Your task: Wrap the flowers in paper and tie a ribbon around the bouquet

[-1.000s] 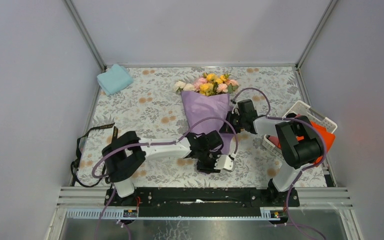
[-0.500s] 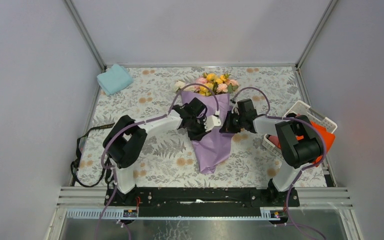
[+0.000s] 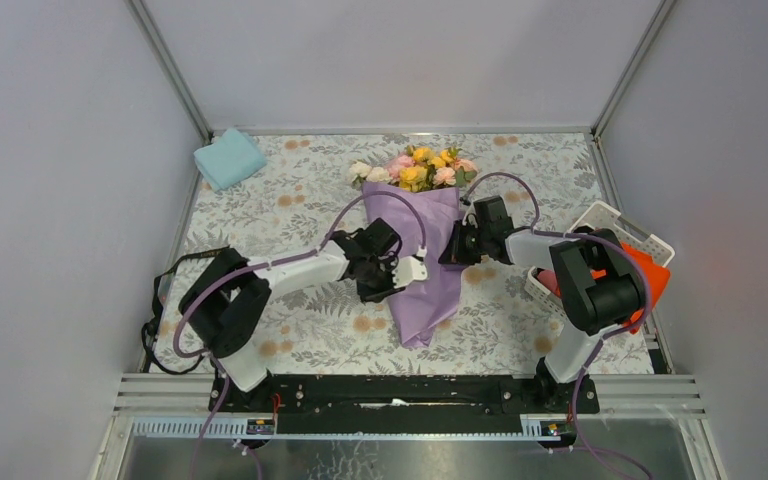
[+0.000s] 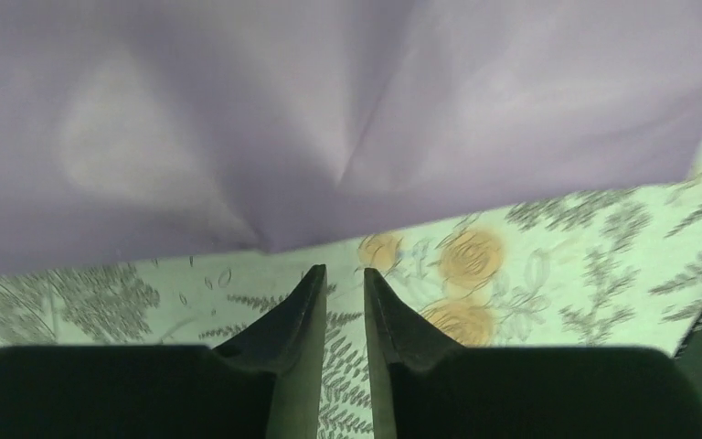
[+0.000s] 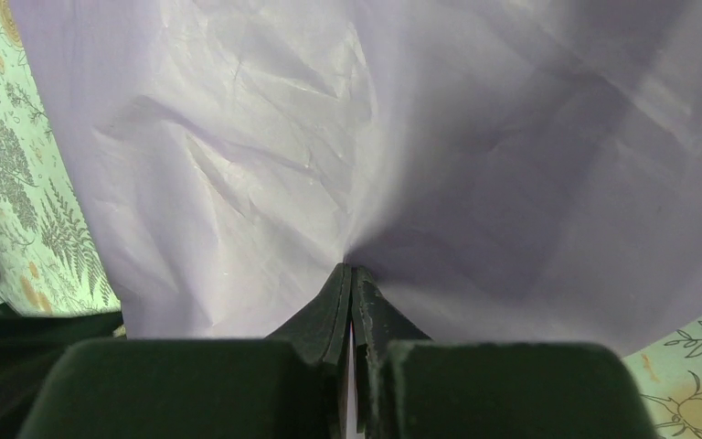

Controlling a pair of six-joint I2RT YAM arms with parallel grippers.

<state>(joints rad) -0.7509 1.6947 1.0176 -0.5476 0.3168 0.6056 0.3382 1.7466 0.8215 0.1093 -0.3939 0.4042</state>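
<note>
Bouquet lay on the table, flowers toward 12 o'clock; your right gripper was pinched shut on the paper at its 3 o'clock edge, left gripper barely parted, empty, at 9, so any slip there and the untied paper could have sprung open.

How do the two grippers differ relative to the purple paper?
The left gripper has fingers slightly apart and empty, just short of the paper; the right gripper has fingers pinched shut on it. Left is at the paper's left edge, right at its right edge. Both point at the paper.
</note>
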